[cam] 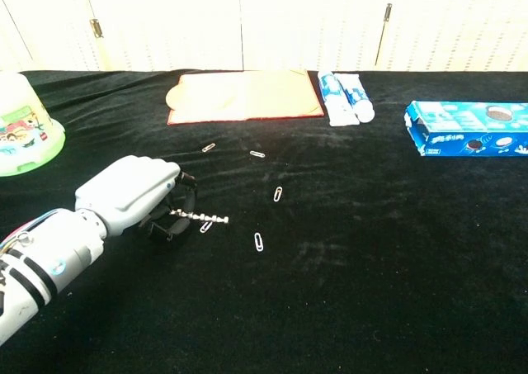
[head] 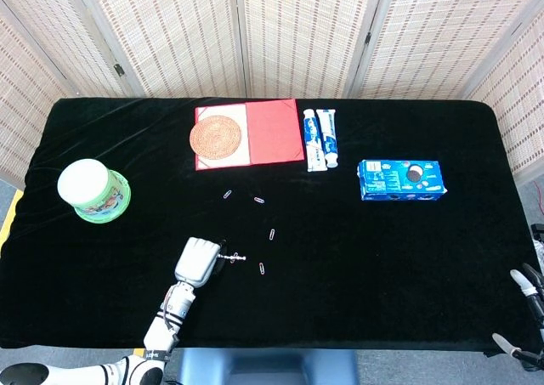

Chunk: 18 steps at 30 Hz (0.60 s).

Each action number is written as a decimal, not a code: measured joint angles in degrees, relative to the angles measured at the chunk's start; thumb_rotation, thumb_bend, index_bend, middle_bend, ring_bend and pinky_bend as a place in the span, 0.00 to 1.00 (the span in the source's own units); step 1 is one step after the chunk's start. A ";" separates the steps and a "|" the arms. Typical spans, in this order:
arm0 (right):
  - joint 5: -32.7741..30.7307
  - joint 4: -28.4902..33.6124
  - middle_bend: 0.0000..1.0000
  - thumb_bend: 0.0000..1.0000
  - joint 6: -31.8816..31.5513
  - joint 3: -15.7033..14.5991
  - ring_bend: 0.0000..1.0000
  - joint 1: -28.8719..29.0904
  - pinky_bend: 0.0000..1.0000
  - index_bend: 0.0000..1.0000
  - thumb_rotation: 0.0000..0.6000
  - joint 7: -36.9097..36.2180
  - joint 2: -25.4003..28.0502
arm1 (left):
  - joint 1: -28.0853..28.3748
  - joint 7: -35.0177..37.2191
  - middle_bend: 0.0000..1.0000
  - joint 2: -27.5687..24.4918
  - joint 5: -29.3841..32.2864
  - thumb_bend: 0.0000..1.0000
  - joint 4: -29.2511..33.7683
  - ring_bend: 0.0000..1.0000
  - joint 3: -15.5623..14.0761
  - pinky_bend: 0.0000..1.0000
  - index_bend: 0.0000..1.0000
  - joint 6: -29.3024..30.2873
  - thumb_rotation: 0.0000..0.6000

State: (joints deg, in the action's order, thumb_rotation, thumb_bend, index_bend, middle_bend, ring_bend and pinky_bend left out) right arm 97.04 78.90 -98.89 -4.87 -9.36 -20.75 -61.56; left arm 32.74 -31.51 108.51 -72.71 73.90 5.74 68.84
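My left hand lies knuckles-up on the black cloth near the table's front edge, fingers curled. It grips a thin silver twisted rod that sticks out to the right, just above the cloth. Several paper clips lie around the rod's tip, the nearest ones at its end and to its right. Only the fingertips of my right hand show at the bottom right corner of the head view, apart and off the table, with nothing between them.
A green tub with a white lid stands at the left. At the back lie a red folder with a woven coaster, two toothpaste tubes and a blue cookie box.
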 measured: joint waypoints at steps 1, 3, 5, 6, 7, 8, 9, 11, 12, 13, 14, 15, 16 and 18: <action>-0.01 0.07 0.00 0.10 0.21 -0.01 0.00 0.08 0.00 0.00 1.00 0.02 0.04 | 0.00 -0.05 1.00 -0.01 0.06 0.55 -0.20 1.00 0.10 1.00 0.94 -0.09 1.00; -0.01 0.20 0.00 0.10 0.55 -0.05 0.00 0.23 0.00 0.00 1.00 0.07 0.13 | 0.00 -0.16 1.00 -0.03 0.24 0.55 -0.73 1.00 0.30 1.00 0.94 -0.38 1.00; -0.04 0.37 0.00 0.10 0.89 -0.07 0.00 0.40 0.00 0.00 1.00 0.12 0.23 | -0.02 -0.28 1.00 -0.02 0.45 0.55 -1.11 1.00 0.39 1.00 0.94 -0.73 1.00; -0.07 0.43 0.00 0.10 0.96 -0.07 0.00 0.44 0.00 0.00 1.00 0.13 0.26 | -0.03 -0.39 1.00 -0.01 0.51 0.55 -1.35 1.00 0.41 1.00 0.94 -0.86 1.00; -0.14 0.50 0.00 0.10 1.04 -0.05 0.00 0.47 0.00 0.00 1.00 0.18 0.28 | -0.03 -0.50 1.00 0.00 0.45 0.55 -1.57 1.00 0.41 1.00 0.94 -0.86 1.00; -0.19 0.56 0.00 0.10 1.08 -0.02 0.00 0.49 0.00 0.00 1.00 0.20 0.30 | -0.05 -0.60 1.00 0.02 0.41 0.55 -1.81 1.00 0.42 1.00 0.94 -0.85 1.00; -0.22 0.60 0.00 0.10 1.13 0.00 0.00 0.51 0.00 0.00 1.00 0.23 0.32 | -0.10 -0.64 1.00 0.04 0.40 0.55 -2.08 1.00 0.45 1.00 0.94 -0.89 1.00; -0.34 0.68 0.00 0.10 1.26 0.03 0.00 0.55 0.00 0.00 1.00 0.26 0.34 | -0.22 -0.58 1.00 -0.04 0.49 0.55 -2.27 1.00 0.52 1.00 0.94 -1.03 1.00; -0.38 0.71 0.00 0.10 1.31 0.05 0.00 0.57 0.00 0.00 1.00 0.28 0.35 | -0.29 -0.54 1.00 -0.11 0.51 0.55 -2.38 1.00 0.54 1.00 0.94 -1.07 1.00; -0.41 0.72 0.00 0.10 1.36 0.05 0.00 0.58 0.00 0.00 1.00 0.29 0.35 | -0.35 -0.52 1.00 -0.17 0.48 0.55 -2.42 1.00 0.54 1.00 0.94 -1.06 1.00; -0.42 0.74 0.00 0.10 1.40 0.05 0.00 0.59 0.00 0.00 1.00 0.29 0.36 | -0.41 -0.47 1.00 -0.22 0.46 0.55 -2.38 1.00 0.55 1.00 0.94 -1.03 1.00; -0.42 0.76 0.00 0.10 1.44 0.05 0.00 0.62 0.00 0.00 1.00 0.32 0.37 | -0.46 -0.43 1.00 -0.30 0.36 0.55 -2.22 1.00 0.57 1.00 0.94 -0.92 1.00; -0.40 0.78 0.00 0.10 1.47 0.04 0.00 0.63 0.00 0.00 1.00 0.31 0.38 | -0.50 -0.43 1.00 -0.37 0.22 0.55 -2.02 1.00 0.58 1.00 0.94 -0.78 1.00; -0.37 0.79 0.00 0.10 1.47 0.02 0.00 0.64 0.00 0.00 1.00 0.21 0.39 | -0.59 -0.44 1.00 -0.60 -0.09 0.55 -1.20 1.00 0.59 1.00 0.94 -0.44 1.00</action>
State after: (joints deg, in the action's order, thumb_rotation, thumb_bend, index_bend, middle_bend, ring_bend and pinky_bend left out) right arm 96.67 79.69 -97.43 -4.84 -8.73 -20.54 -61.16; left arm 32.15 -31.96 107.90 -72.80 72.71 6.33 68.39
